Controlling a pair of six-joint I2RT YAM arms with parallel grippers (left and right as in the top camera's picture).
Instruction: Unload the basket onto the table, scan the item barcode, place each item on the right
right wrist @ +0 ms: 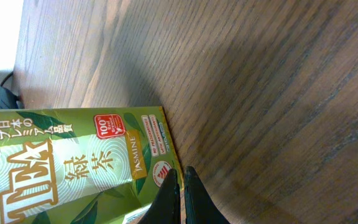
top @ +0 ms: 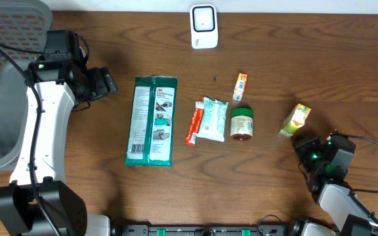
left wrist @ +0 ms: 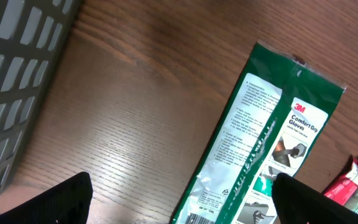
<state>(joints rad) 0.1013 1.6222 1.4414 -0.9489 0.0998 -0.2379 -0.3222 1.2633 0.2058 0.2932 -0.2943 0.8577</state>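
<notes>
Left claw: the left claw (top: 107, 84) is wide open and has nothing in it. It hangs over the table (top: 307, 59) just left of the top of the glove pack.
Right claw: the right claw (right wrist: 180, 186) is squeezed shut with nothing between its two fingers. Its tips sit right at the corner of the tea box. I cannot tell if they touch it.
Tea box: the green tea box (top: 295, 120) lies on the right side of the table, turned a bit sideways. It is the thing nearest the right claw. Up close you can see leaves, a red badge and the word JASMINE on it.
Scanner: the white scanner (top: 203, 26) stands at the far edge of the table, in the middle, well away from the tea box.
Glove pack: a long green and white glove pack (top: 151, 120) lies flat, left of the middle.
Red packet: a thin red packet (top: 193, 124) lies just right of the glove pack.
Wipes: a pale green wipes pack (top: 214, 118) lies right beside the red packet.
Jar: a small jar (top: 242, 124) with a green label lies next to the wipes.
Tube: a little tube (top: 241, 86) lies above the jar.
Basket: a grey basket (top: 5, 85) sits at the far left.
</notes>
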